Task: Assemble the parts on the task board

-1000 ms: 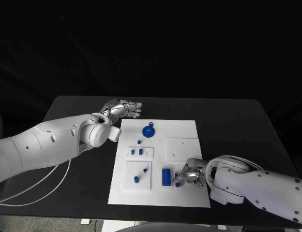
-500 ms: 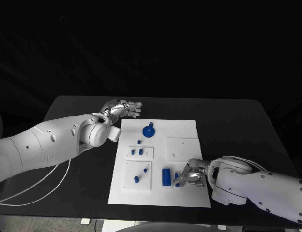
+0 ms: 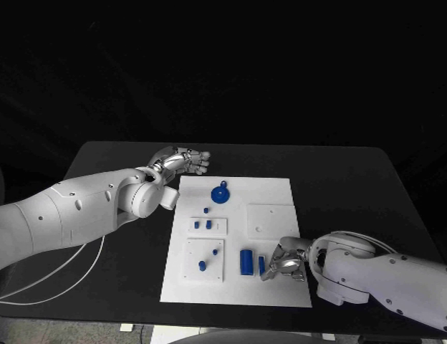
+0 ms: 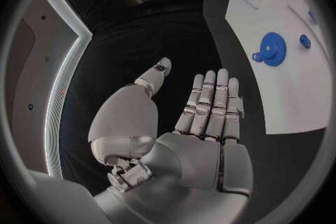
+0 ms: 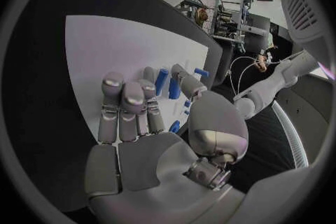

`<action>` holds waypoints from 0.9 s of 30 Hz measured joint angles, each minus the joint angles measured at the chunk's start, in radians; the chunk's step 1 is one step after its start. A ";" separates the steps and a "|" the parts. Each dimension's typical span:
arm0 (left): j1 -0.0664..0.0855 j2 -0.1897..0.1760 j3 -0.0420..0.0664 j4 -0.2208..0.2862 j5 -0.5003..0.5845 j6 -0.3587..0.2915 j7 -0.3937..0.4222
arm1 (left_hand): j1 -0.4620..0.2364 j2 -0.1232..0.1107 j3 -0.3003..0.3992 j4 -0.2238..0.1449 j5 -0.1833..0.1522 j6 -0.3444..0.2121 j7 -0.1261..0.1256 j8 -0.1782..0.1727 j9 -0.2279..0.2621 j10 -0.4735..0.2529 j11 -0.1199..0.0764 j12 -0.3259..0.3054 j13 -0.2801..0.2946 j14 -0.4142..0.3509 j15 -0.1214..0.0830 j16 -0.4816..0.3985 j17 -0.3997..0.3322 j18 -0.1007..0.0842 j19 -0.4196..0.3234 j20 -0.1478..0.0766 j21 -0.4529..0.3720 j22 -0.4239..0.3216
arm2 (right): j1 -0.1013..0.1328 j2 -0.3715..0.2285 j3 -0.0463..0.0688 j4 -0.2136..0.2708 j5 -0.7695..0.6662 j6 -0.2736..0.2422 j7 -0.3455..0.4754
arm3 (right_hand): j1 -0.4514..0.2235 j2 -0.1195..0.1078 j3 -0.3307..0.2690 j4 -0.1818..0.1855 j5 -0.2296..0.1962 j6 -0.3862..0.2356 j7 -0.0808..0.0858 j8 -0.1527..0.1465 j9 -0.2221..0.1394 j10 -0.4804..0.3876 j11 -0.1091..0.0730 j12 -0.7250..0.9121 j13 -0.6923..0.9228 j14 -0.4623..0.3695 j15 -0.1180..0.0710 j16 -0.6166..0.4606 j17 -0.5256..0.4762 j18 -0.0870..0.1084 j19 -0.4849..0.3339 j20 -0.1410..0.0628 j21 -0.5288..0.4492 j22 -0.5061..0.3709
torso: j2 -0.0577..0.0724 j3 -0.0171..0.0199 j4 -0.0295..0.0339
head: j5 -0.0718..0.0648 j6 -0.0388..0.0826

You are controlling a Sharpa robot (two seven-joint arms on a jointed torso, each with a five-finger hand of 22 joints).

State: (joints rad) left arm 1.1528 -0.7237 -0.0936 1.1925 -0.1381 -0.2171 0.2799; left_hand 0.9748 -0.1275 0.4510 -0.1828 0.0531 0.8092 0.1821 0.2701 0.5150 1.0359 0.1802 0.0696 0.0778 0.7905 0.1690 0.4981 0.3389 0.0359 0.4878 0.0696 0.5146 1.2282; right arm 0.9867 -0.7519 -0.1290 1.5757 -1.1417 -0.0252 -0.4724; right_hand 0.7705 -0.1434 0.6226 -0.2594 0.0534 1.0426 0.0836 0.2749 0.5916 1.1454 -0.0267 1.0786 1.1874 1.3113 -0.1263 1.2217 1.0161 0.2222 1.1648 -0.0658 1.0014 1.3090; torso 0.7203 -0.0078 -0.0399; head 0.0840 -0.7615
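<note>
- The black table [image 3: 347, 186] carries the white task board [image 3: 270, 287] in its middle, long side running near to far.
- The left arm [image 3: 48, 218] comes in from the left; its left hand [image 3: 183, 160] hangs over the bare table just off the board's far-left corner, touching nothing. In the left wrist view the left hand [image 4: 199, 123] has its fingers straight and lying side by side, thumb set apart, palm empty.
- The right arm [image 3: 389, 276] comes in from the near right; its right hand [image 3: 286, 261] is over the near right part of the board. In the right wrist view the right hand [image 5: 150, 123] has its fingers bent down toward the board with the thumb beside the small blue pieces; whether it pinches one, I cannot tell.
- A round blue gear [image 3: 219, 194] lies on the far part of the board, with a small blue knob [image 3: 223, 183] just beyond it.
- A blue cylinder [image 3: 246, 261] lies near the board's near edge, left of the right hand, with a slimmer blue peg [image 3: 262, 264] between it and the fingers.
- Two small blue blocks [image 3: 202, 225] sit on a raised plate at the board's left middle.
- Two blue studs [image 3: 204, 264] sit on the near-left plate.
</note>
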 measured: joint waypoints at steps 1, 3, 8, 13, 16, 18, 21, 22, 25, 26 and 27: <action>0.000 0.000 0.000 0.000 0.000 0.000 0.000 | 0.000 0.000 0.000 0.000 0.000 0.000 0.000 0.000 0.000 0.000 0.000 0.000 0.000 0.000 0.000 -0.003 0.000 0.000 0.000 0.000 0.000 0.000 | 0.000 0.001 0.000 -0.001 0.000 0.001 0.000 | 0.000 0.000 -0.001 -0.001 0.000 0.000 0.000 0.000 0.000 0.000 0.000 0.000 0.000 0.000 0.000 0.000 0.000 0.000 0.000 0.000 0.000 0.000 | 0.000 0.0000 0.0000 | 0.000 0.000; 0.000 0.000 0.000 0.000 0.000 0.000 0.000 | 0.000 0.000 0.000 0.000 0.000 0.000 0.000 0.000 0.000 0.000 0.000 0.000 0.000 0.000 0.000 -0.003 0.000 0.000 0.000 0.000 0.000 0.000 | 0.000 0.004 0.000 -0.004 0.000 0.002 0.000 | 0.006 0.006 -0.001 -0.001 0.000 0.000 0.000 0.000 0.000 0.000 0.000 0.000 0.000 0.000 0.000 0.000 0.000 0.000 0.000 0.000 0.000 0.000 | 0.000 0.0000 -0.0001 | 0.000 0.000; 0.000 0.000 0.000 0.000 0.000 0.000 -0.001 | 0.000 0.000 0.000 0.000 0.000 0.000 0.000 0.000 0.000 0.000 0.000 0.000 0.000 0.000 0.000 -0.003 0.000 0.000 0.000 0.000 0.000 0.000 | 0.000 0.011 0.000 -0.014 0.000 0.002 0.001 | 0.014 0.018 -0.004 -0.004 0.000 0.000 0.000 0.000 0.001 0.000 0.000 0.000 0.001 0.000 0.000 0.000 0.000 0.000 0.000 0.000 0.000 0.000 | 0.000 0.0001 -0.0002 | 0.000 -0.001; 0.000 0.000 0.000 0.000 0.000 0.000 -0.001 | 0.000 0.000 0.000 0.000 0.000 0.000 0.000 0.000 0.000 0.000 0.000 0.000 0.000 0.000 0.000 -0.003 0.001 0.000 0.000 0.000 0.000 0.001 | -0.003 0.023 0.000 -0.024 0.000 0.002 0.000 | 0.015 0.070 -0.007 -0.001 0.000 0.000 0.000 0.000 0.001 0.000 0.000 0.000 0.001 0.000 0.000 0.000 0.000 0.000 0.000 0.000 0.000 0.000 | 0.000 0.0000 0.0001 | -0.001 -0.002; 0.000 0.000 0.000 0.000 0.000 0.000 -0.001 | 0.000 0.000 0.000 0.000 0.000 0.000 0.000 0.000 0.000 0.000 0.000 0.000 0.000 0.000 0.000 -0.003 0.001 0.000 0.000 0.000 0.000 0.001 | -0.008 0.030 0.001 -0.032 0.000 0.002 0.000 | 0.025 0.089 -0.002 -0.006 0.000 0.000 -0.001 0.002 0.005 0.000 0.000 0.000 0.001 0.000 0.000 0.000 0.000 0.000 0.000 0.000 0.000 0.000 | 0.000 0.0000 0.0002 | -0.001 -0.003; 0.000 0.000 0.000 0.000 0.000 0.000 -0.001 | 0.000 0.000 0.000 0.000 0.000 0.000 0.000 0.000 -0.001 0.000 0.000 0.000 0.000 0.000 0.000 -0.003 0.001 0.000 0.000 0.000 0.000 0.001 | -0.009 0.034 0.002 -0.036 0.000 0.002 0.000 | 0.034 0.098 0.008 -0.010 0.000 0.001 -0.001 0.004 0.005 0.000 0.000 -0.001 0.001 0.000 0.000 0.000 0.000 0.000 0.000 0.000 0.000 0.000 | 0.000 0.0000 0.0004 | -0.002 -0.005; 0.000 0.000 0.000 0.000 0.000 0.001 -0.001 | 0.000 0.000 0.000 0.000 0.000 0.000 0.000 0.000 -0.001 0.000 0.000 0.000 0.000 0.000 0.000 -0.003 0.001 0.000 0.000 0.000 0.000 0.001 | -0.011 0.037 0.003 -0.041 0.000 0.002 0.002 | 0.041 0.105 0.023 -0.008 0.000 0.001 -0.001 0.004 0.006 0.000 0.000 -0.001 0.001 0.002 0.002 0.000 0.000 0.000 0.000 0.000 0.000 0.000 | 0.000 0.0000 0.0005 | -0.001 -0.006; 0.000 0.000 0.000 0.000 0.000 0.001 -0.001 | 0.000 0.000 0.000 0.000 0.000 0.000 0.000 0.000 -0.001 0.000 0.000 0.000 -0.001 0.000 0.000 -0.003 0.001 0.000 0.000 0.000 0.000 0.001 | -0.011 0.038 0.003 -0.043 0.000 0.001 0.003 | 0.044 0.107 0.030 -0.010 0.000 0.001 -0.002 0.004 0.006 0.000 0.000 -0.003 0.001 0.002 0.002 0.000 0.000 0.000 0.000 0.000 0.000 0.000 | 0.000 0.0000 0.0005 | -0.001 -0.007; 0.000 0.000 0.000 0.000 0.000 0.001 -0.001 | 0.000 0.000 0.000 0.000 0.000 0.000 0.000 0.000 -0.001 0.000 0.000 0.000 -0.001 0.000 0.000 -0.003 0.001 0.000 0.000 0.000 0.000 0.001 | -0.012 0.041 0.003 -0.049 0.000 0.000 0.004 | 0.066 0.129 0.043 -0.008 0.000 0.006 -0.005 0.003 0.006 0.000 0.000 -0.003 0.001 0.002 0.002 0.000 0.000 0.000 0.000 0.000 0.000 0.000 | 0.000 0.0000 0.0005 | 0.000 -0.008; 0.000 0.000 0.000 0.000 0.000 0.001 -0.001 | 0.000 0.000 0.000 0.000 0.000 0.000 0.000 0.000 -0.001 0.000 0.000 0.000 -0.001 0.000 0.000 -0.003 0.001 0.000 0.000 0.000 0.000 0.001 | -0.012 0.042 0.003 -0.049 0.000 -0.001 0.004 | 0.066 0.129 0.049 -0.007 0.000 0.006 -0.005 0.003 0.006 0.000 0.000 -0.003 0.001 0.002 0.002 0.000 0.000 0.000 0.000 0.000 0.000 0.000 | 0.000 0.0000 0.0004 | 0.000 -0.008; 0.000 0.000 0.000 0.000 0.000 0.001 -0.001 | 0.000 0.000 0.000 0.000 0.000 0.000 0.000 0.000 -0.001 0.000 0.000 0.000 -0.001 0.000 0.000 -0.003 0.001 0.000 0.000 0.000 0.000 0.001 | -0.012 0.042 0.003 -0.050 0.000 -0.001 0.004 | 0.066 0.129 0.051 -0.007 0.000 0.006 -0.005 0.003 0.006 0.000 0.000 -0.003 0.001 0.002 0.002 0.000 0.000 0.000 0.000 0.000 0.000 0.000 | 0.000 0.0000 0.0005 | 0.000 -0.008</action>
State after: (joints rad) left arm 1.1528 -0.7240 -0.0937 1.1927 -0.1383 -0.2166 0.2789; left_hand 0.9748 -0.1275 0.4510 -0.1828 0.0531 0.8092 0.1821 0.2701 0.5141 1.0359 0.1802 0.0696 0.0771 0.7905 0.1690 0.4949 0.3400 0.0359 0.4879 0.0697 0.5147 1.2290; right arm 0.9746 -0.7100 -0.1260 1.5257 -1.1422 -0.0259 -0.4680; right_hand 0.8364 -0.0141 0.6735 -0.2666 0.0534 1.0484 0.0783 0.2775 0.5975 1.1455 -0.0268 1.0757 1.1880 1.3133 -0.1246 1.2217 1.0160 0.2223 1.1647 -0.0653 1.0014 1.3090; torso 0.7206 -0.0078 -0.0394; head 0.0837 -0.7696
